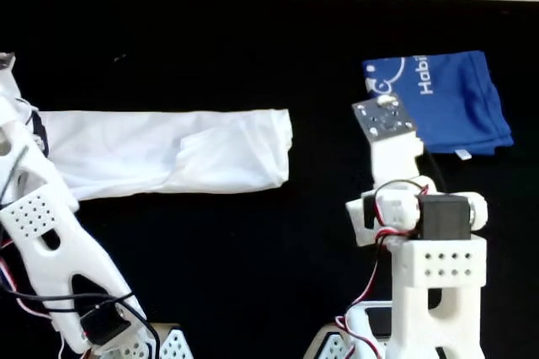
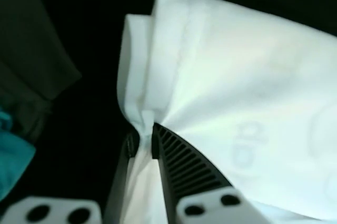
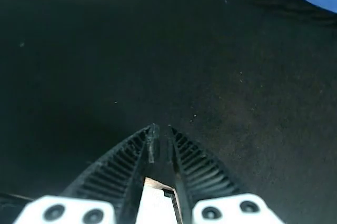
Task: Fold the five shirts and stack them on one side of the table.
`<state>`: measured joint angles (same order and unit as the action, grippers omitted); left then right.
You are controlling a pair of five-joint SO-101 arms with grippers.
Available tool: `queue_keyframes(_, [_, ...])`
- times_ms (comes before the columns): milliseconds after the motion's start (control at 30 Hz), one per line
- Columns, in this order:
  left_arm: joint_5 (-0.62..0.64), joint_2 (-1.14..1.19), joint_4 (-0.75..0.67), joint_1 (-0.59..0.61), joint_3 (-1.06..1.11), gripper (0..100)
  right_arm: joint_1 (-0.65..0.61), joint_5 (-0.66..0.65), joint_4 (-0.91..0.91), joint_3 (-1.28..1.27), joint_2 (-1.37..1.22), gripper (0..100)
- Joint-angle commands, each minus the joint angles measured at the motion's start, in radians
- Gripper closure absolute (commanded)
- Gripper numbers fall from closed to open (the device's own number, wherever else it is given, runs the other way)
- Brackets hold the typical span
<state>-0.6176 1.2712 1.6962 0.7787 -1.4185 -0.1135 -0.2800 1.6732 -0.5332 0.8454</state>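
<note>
Pinching a bunched edge of the white cotton shirt (image 2: 237, 77), the left tool (image 2: 146, 134) is clamped tight on the fabric. The right tool (image 3: 159, 129), jaws all but together, holds nothing above the black table (image 1: 253, 275). The white shirt lies as a long folded band on the left; a folded blue shirt (image 1: 446, 102) lies far right.

Shirts: two are lying on the table (image 1: 320, 30), namely one white shirt (image 1: 168, 152) and one blue shirt (image 1: 455, 102).
Other cloth: two pieces are showing in the left wrist view, one grey cloth (image 2: 31, 50) and one teal cloth (image 2: 10, 155); whether either is a shirt cannot be told.
Arms: two are standing at the near edge, one left arm (image 1: 42, 233) and one right arm (image 1: 421, 224).
Grippers: two are showing, one left gripper (image 2: 146, 129) and one right gripper (image 3: 160, 129).
Table: one.
</note>
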Motion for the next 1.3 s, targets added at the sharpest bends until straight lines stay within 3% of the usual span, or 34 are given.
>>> queue_keyframes(0, [0.020,-0.001,0.086,-0.013,-0.125,99,0.036,-0.002,-0.090,-0.110,0.022,95.7])
queue_keyframes(167, [0.025,-0.122,0.087,-0.068,-0.053,99,0.053,-0.002,-0.243,-0.314,0.022,96.4])
queue_keyframes(400, [0.025,-0.555,0.087,-0.142,0.386,99,0.090,-0.003,-0.486,-0.501,0.016,99.3])
queue_keyframes(567, [0.068,-0.872,0.086,-0.308,0.751,99,0.090,-0.003,-0.656,-0.650,0.016,99.3])
queue_keyframes(700, [0.086,-1.050,0.083,-0.472,0.889,99,0.090,-0.003,-0.714,-0.720,0.016,99.3])
queue_keyframes(1033, [0.126,-1.099,0.078,-0.746,0.960,99,0.090,0.000,-0.716,-0.730,0.022,99.3])
queue_keyframes(1267, [0.126,-0.992,-0.089,-0.765,1.052,99,0.090,0.002,-0.716,-0.723,0.022,99.3])
